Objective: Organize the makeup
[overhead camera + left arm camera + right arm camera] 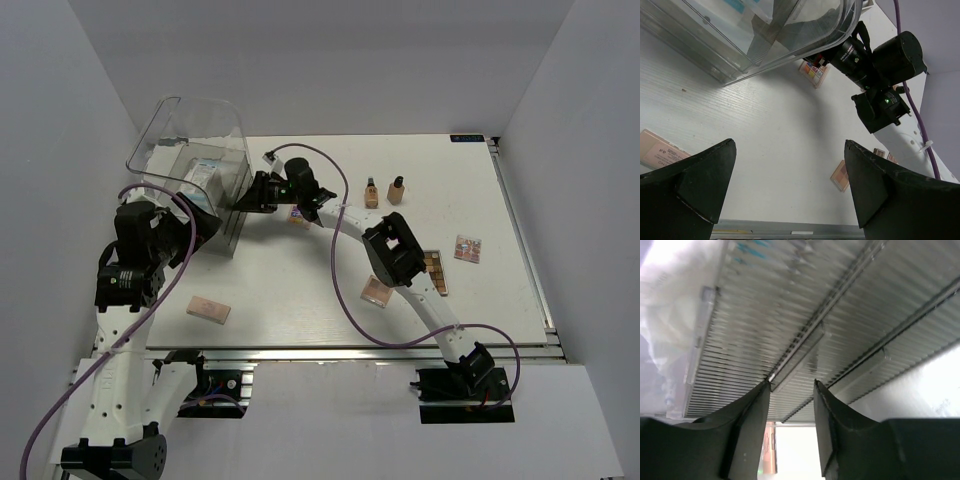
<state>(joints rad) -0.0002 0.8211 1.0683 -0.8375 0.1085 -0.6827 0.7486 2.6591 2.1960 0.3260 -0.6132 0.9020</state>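
Note:
The makeup lies spread over the white table. Two beige bottles [371,192] [396,190] stand at the back. A square palette [467,248], a long palette [436,271] and a peach compact [375,292] lie on the right. A pink compact [208,309] [660,152] lies front left. A white-blue packet [205,175] sits inside the clear bin [190,150] [840,315]. My right gripper [250,196] [791,382] is closing, its tips at the bin's ribbed wall, nothing between them. My left gripper [200,225] [790,142] hangs wide open and empty beside the bin [765,30].
A small colourful palette [815,72] [298,215] lies under my right arm [875,60], close to the bin. My right arm's purple cable [340,290] loops across the table's middle. Grey walls close in on both sides, and a metal rail [350,355] runs along the near edge.

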